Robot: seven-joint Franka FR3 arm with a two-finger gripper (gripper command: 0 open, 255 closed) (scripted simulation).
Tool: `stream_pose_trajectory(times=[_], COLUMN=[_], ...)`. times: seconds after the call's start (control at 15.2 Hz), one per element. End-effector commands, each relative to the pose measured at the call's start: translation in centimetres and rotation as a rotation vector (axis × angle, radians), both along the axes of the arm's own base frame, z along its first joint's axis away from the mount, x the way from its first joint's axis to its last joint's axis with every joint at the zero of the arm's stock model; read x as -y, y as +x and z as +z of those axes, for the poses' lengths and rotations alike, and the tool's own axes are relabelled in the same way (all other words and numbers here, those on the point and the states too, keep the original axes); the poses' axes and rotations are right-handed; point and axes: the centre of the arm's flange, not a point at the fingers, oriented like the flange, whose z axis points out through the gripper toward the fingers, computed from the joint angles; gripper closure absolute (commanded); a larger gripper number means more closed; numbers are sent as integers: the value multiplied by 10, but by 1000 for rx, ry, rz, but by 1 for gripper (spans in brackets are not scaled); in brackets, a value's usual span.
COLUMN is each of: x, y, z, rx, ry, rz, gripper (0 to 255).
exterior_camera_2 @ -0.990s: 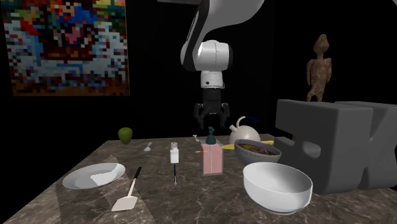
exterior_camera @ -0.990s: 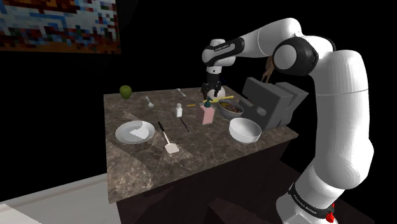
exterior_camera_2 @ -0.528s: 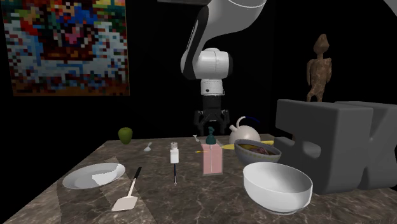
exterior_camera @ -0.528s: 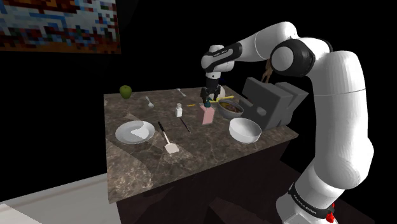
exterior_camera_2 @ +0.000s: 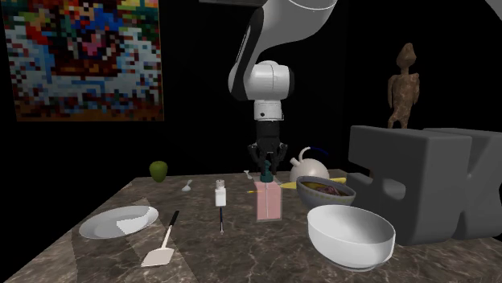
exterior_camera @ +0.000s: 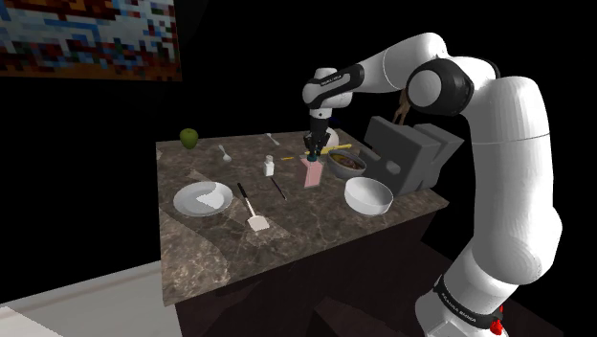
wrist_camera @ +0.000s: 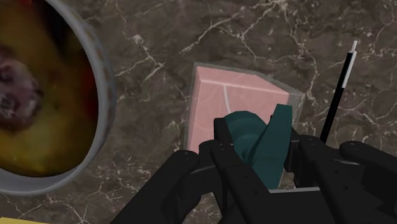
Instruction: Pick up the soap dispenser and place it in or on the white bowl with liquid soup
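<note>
The soap dispenser (exterior_camera_2: 268,201), a pink block with a teal pump, stands upright mid-table. My black gripper (exterior_camera_2: 267,166) comes straight down on it, and its fingers (wrist_camera: 219,167) clasp the teal pump head (wrist_camera: 254,135) from both sides above the pink body (wrist_camera: 226,95). From the shoulder view the gripper (exterior_camera: 313,150) sits on top of the dispenser (exterior_camera: 311,172). Just beside it stands a grey-rimmed bowl (exterior_camera_2: 326,190) of brownish-yellow soup, whose rim (wrist_camera: 102,70) is close to the dispenser.
An empty white bowl (exterior_camera_2: 350,235) sits at the table's front, beside a big grey block (exterior_camera_2: 426,185). Also on the table: a white teapot (exterior_camera_2: 309,168), small shaker (exterior_camera_2: 220,194), thin black-and-white stick (wrist_camera: 337,89), spatula (exterior_camera_2: 162,241), plate (exterior_camera_2: 119,222), green fruit (exterior_camera_2: 158,170).
The gripper came down over the dispenser with its fingers apart, then closed them on the teal pump head. The dispenser still stands on the table.
</note>
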Motion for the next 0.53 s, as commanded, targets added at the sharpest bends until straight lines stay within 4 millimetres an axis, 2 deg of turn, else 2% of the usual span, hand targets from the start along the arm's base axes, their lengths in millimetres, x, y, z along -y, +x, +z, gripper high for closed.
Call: stream_pose_trajectory(times=[0.0,0.4,0.46], x=[0,0,0], y=[0,0,0], z=[0,0,5], rx=[0,0,0], ry=[0,0,0], rz=[0,0,0], gripper=[255,255,255])
